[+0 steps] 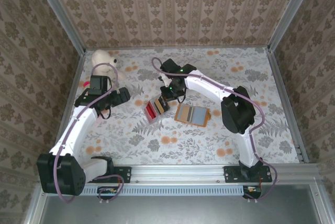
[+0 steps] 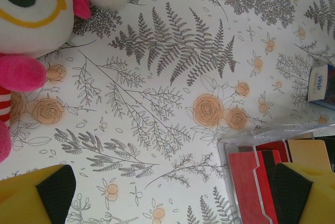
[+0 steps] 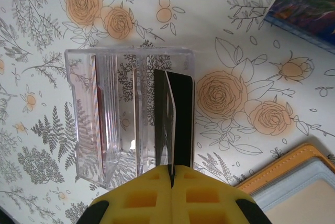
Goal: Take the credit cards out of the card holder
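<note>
Over clear rack (image 3: 112, 124), right claw (image 3: 171, 170) pinches black card (image 3: 183, 114) in end slot; card holder (image 3: 272, 169) just beside, rightward; left claw (image 2: 167, 198) spread wide.

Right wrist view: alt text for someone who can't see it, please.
The right claw pinches a dark card standing in a clear slotted tray on the floral table. A corner of the tan card holder lies lower right.

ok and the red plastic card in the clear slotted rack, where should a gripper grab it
The red plastic card sits in a slot of the clear plastic rack, walled on its other sides. So probably grip its free edge at the open end, fingers on its two flat faces, coming from that side, as the right gripper does, shut on the thin black card.
</note>
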Action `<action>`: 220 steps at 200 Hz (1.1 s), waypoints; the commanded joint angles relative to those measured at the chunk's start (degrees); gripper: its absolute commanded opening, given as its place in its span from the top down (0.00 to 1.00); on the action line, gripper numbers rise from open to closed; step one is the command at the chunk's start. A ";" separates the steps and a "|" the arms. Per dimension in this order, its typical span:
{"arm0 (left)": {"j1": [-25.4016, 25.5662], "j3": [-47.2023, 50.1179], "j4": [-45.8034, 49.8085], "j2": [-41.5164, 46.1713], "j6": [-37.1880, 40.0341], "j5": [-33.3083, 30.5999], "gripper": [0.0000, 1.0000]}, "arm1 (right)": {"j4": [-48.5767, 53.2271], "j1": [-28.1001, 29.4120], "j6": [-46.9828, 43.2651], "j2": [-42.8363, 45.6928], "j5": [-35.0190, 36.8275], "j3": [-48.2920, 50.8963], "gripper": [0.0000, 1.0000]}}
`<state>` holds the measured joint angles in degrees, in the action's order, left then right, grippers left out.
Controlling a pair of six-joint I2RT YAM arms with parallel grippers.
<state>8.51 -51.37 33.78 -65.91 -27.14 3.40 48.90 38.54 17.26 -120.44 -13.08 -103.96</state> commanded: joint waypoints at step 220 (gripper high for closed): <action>4.60 -1.64 -0.85 -4.45 0.08 13.28 0.00 | -14.92 -6.00 17.63 32.80 11.49 36.21 0.37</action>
<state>10.76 -51.09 32.42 -67.55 -26.98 12.71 34.92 34.22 30.39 -90.00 -6.52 -73.91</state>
